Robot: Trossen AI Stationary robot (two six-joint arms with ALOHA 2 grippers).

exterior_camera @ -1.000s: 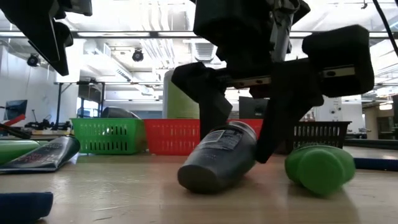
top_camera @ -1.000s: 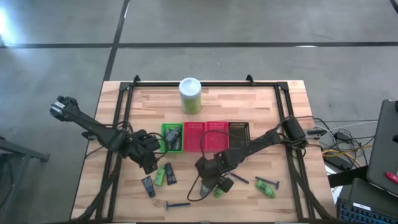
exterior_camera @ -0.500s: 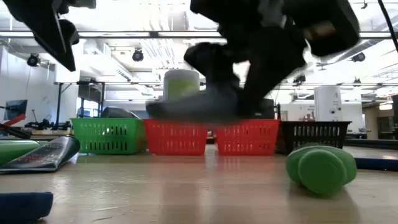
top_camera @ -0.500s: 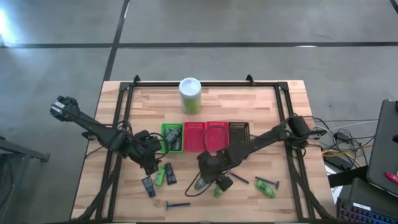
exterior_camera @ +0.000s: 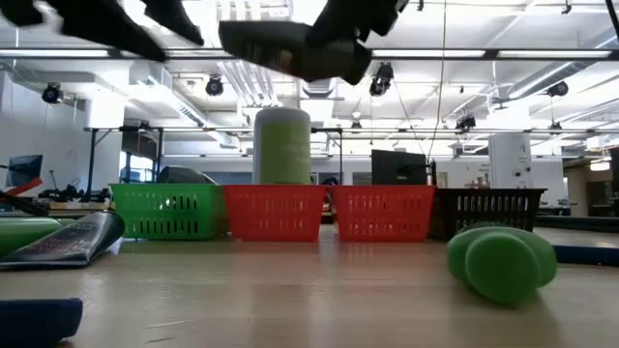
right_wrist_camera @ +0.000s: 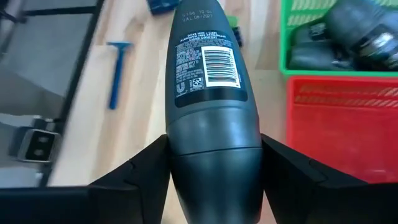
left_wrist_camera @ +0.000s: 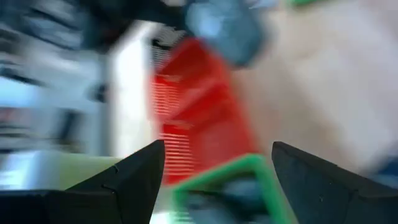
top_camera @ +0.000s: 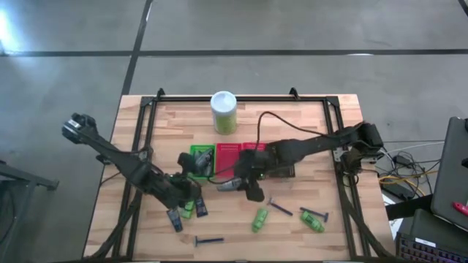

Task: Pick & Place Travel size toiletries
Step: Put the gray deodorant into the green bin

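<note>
My right gripper (top_camera: 245, 184) is shut on a grey squeeze tube (right_wrist_camera: 208, 81) with a barcode label, held high above the table (exterior_camera: 280, 46) just in front of the baskets. My left gripper (left_wrist_camera: 217, 149) stands open and empty beside the green basket (top_camera: 202, 162), which holds dark toiletries (right_wrist_camera: 360, 37). More toiletries lie flat on the wood: green tubes (top_camera: 259, 218) (top_camera: 314, 221), dark and green tubes (top_camera: 189, 208), and blue razors (top_camera: 208, 239) (top_camera: 280, 208). My right gripper pinches the tube's wide, dark cap end (right_wrist_camera: 214, 155) between its two fingers (right_wrist_camera: 149, 165), one on each side. The tube runs on along the fingers, its narrow end pointing away toward the table's left. It is lifted clear of the table and lies roughly level.
Two red baskets (top_camera: 228, 159) (top_camera: 254, 157) and a dark one (top_camera: 281, 155) stand in a row with the green basket at mid table. A white-and-green canister (top_camera: 224, 112) stands behind them. A green tube (exterior_camera: 498, 261) lies close to the low camera.
My right gripper has risen from the table with the grey tube and gone toward the baskets, rolling its wrist. The tube, first tilted with its end on the wood, is now lifted clear and about level. My left gripper has rolled beside the green basket.
</note>
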